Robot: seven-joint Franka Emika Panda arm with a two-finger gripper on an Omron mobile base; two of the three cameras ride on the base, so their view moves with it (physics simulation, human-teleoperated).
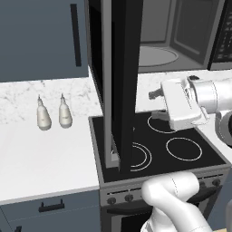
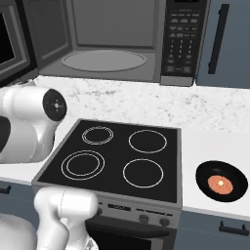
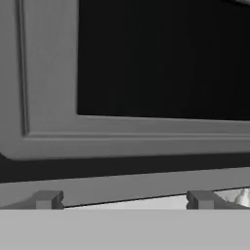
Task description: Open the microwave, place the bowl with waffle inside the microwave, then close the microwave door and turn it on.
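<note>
Microwave door [image 1: 121, 81] swung open, standing edge-on over cooktop [image 1: 181, 149]

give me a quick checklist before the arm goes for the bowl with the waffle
1. Wide black microwave door with grey inner rim swung open: ok.
2. Grey microwave cavity with its round turntable plate free of objects: ok.
3. Two-finger gripper open, nothing between the tips: ok.
4. Small round black bowl with waffle on the white counter right of the black four-ring cooktop: ok.
5. Gripper near the bowl: not ok, it faces the door's inner side.
</note>
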